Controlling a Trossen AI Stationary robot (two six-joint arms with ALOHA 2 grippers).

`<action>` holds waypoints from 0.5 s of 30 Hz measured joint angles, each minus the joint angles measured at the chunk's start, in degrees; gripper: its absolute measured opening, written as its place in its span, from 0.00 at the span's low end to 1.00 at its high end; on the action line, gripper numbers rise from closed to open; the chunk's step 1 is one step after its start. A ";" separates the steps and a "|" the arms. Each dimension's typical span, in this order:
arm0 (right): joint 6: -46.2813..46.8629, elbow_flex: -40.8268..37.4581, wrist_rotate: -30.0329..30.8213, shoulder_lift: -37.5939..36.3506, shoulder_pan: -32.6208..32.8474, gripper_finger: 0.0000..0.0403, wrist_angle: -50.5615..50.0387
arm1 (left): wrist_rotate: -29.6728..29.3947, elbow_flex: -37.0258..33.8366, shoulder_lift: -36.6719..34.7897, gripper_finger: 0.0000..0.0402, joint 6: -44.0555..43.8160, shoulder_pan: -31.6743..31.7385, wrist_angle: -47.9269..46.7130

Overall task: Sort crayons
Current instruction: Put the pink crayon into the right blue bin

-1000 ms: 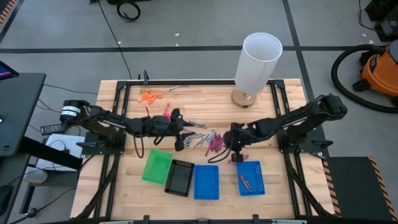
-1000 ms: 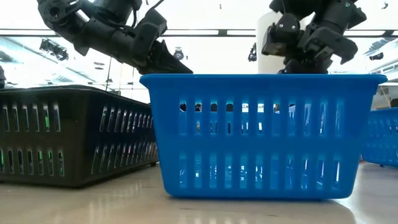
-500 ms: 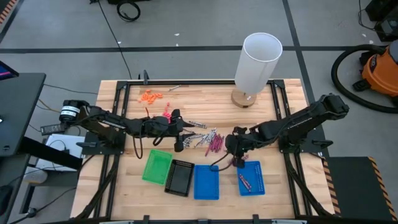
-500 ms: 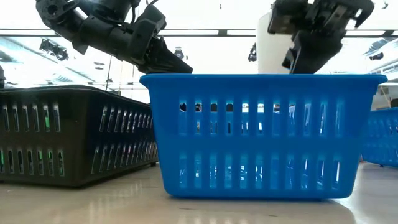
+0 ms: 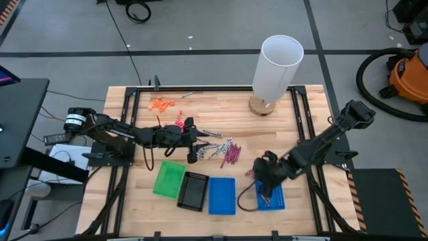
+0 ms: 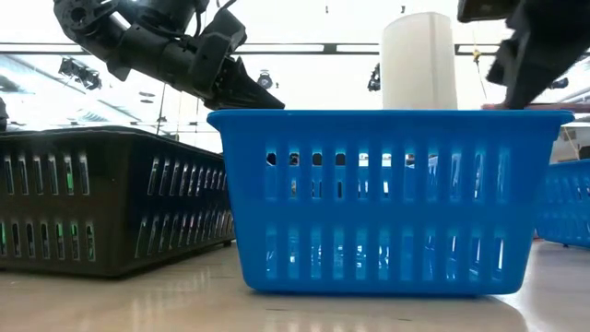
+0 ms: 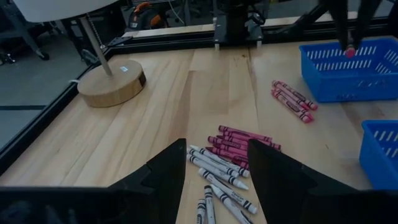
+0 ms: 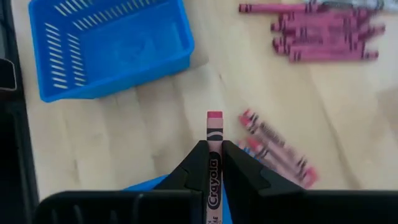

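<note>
Wooden desk (image 5: pixel 200 107) framed by black rails, white lamp (image 5: pixel 275 67) standing at its far edge. Along the near edge, a row of trays: green tray (image 5: pixel 168 179), black tray (image 5: pixel 193 191), blue tray (image 5: pixel 222 195), and a second blue tray (image 5: pixel 273 193) off to the right. Left gripper (image 5: pixel 194 148) low over the desk's middle, jaws spread, empty, aimed at the loose heap of crayons (image 7: pixel 227 165), silvery-grey ones nearest it and maroon ones just beyond. Right gripper (image 5: pixel 265 187) above the left rim of the right-hand blue tray, jaws pressed onto a single maroon crayon (image 8: pixel 213 155), tip jutting out past the fingertips. More maroon crayons (image 5: pixel 261 195) lying inside that tray. Small orange bits (image 5: pixel 161 103) near the far left corner.
</note>
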 joint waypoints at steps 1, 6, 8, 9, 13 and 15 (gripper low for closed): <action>2.75 -0.16 0.50 0.00 1.36 0.11 -0.22 | -0.02 0.00 0.00 0.45 0.00 0.00 0.00; 19.07 -2.29 1.34 0.34 6.87 0.11 0.47 | -0.04 0.00 0.01 0.45 0.60 0.01 0.02; 24.42 -2.82 1.47 0.89 8.40 0.11 0.70 | -0.06 0.00 0.02 0.45 1.45 0.20 0.09; 26.47 -3.09 1.64 1.23 9.01 0.11 0.65 | -0.04 0.00 0.02 0.45 1.53 0.30 0.19; 31.07 -3.79 1.77 2.90 10.34 0.13 0.44 | -0.04 0.00 0.02 0.45 1.55 1.07 0.24; 31.21 -4.11 1.39 3.79 10.37 0.17 0.46 | -0.09 0.00 0.02 0.45 1.54 1.28 0.20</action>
